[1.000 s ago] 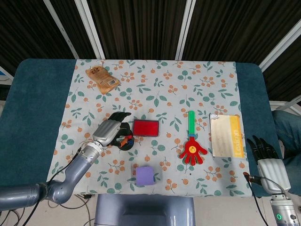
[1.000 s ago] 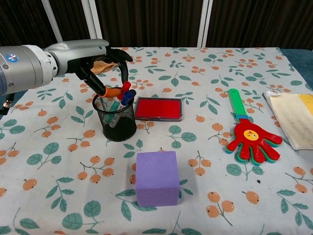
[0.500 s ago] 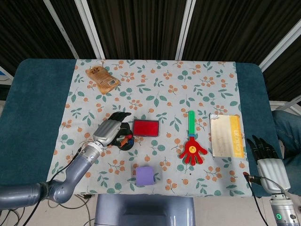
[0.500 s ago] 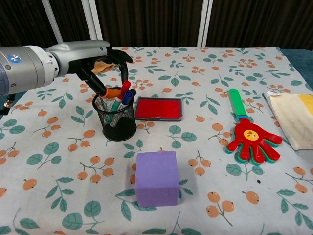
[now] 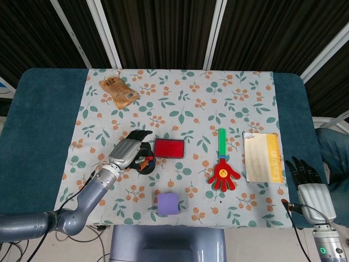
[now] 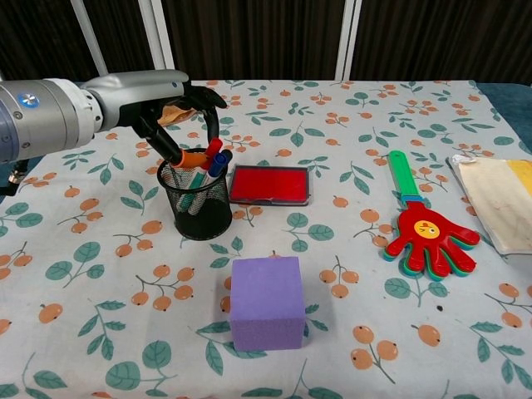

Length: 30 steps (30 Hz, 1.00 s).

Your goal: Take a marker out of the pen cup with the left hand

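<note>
A black mesh pen cup stands on the floral cloth left of centre, with several markers in it, red, blue, green and orange ones among them. My left hand arches over the cup from the left. Its thumb sits by the orange marker at the left rim, and a finger comes down against the red-capped marker on the right. I cannot make out a firm pinch. In the head view the left hand covers part of the cup. My right hand hangs off the table's near right corner, fingers spread, holding nothing.
A red flat case lies just right of the cup. A purple cube sits in front of it. A hand-shaped clapper and a booklet lie to the right. A snack bag lies at the far left.
The left hand's thumb has crept slightly inward over the orange marker, and the marker tops have shifted a little. The right hand has not moved.
</note>
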{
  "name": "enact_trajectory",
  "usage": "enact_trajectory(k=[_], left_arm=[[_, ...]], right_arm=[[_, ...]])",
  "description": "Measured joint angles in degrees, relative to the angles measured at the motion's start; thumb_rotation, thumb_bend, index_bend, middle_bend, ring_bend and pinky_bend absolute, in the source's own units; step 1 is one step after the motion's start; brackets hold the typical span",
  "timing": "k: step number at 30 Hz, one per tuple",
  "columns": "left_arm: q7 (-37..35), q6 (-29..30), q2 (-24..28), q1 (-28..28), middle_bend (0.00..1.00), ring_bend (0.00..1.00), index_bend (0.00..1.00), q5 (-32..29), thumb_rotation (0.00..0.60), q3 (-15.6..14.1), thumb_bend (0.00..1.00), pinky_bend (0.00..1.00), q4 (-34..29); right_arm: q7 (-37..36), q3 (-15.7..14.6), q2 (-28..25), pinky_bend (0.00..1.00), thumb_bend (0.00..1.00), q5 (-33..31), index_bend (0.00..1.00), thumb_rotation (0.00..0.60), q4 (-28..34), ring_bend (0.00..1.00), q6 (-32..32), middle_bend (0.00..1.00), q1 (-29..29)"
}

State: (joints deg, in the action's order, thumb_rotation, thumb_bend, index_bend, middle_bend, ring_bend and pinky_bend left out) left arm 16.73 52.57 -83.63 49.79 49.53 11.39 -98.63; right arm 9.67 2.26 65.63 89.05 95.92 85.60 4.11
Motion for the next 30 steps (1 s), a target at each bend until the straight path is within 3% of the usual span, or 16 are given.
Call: enact_trajectory(k=[25, 30], left_arm=[[1.7, 0.7, -0.8, 1.0, 0.07, 0.0, 0.53, -1.6, 0.6, -0.6, 0.35, 0.0, 0.3], [1.8, 0.8, -0.9, 1.1, 0.07, 0.0, 0.56, -1.7, 0.6, -0.6, 0.41, 0.0, 0.4]], right_arm=[[-0.3, -0.2, -0.4, 0.15, 0.03, 0.2, 0.01, 0.6, 0.1, 0.0, 0.1, 0.0, -0.1], [-0.4, -0.2, -0.5, 0.15, 0.03, 0.2, 0.01, 0.6, 0.1, 0.0, 0.2, 0.0, -0.2]])
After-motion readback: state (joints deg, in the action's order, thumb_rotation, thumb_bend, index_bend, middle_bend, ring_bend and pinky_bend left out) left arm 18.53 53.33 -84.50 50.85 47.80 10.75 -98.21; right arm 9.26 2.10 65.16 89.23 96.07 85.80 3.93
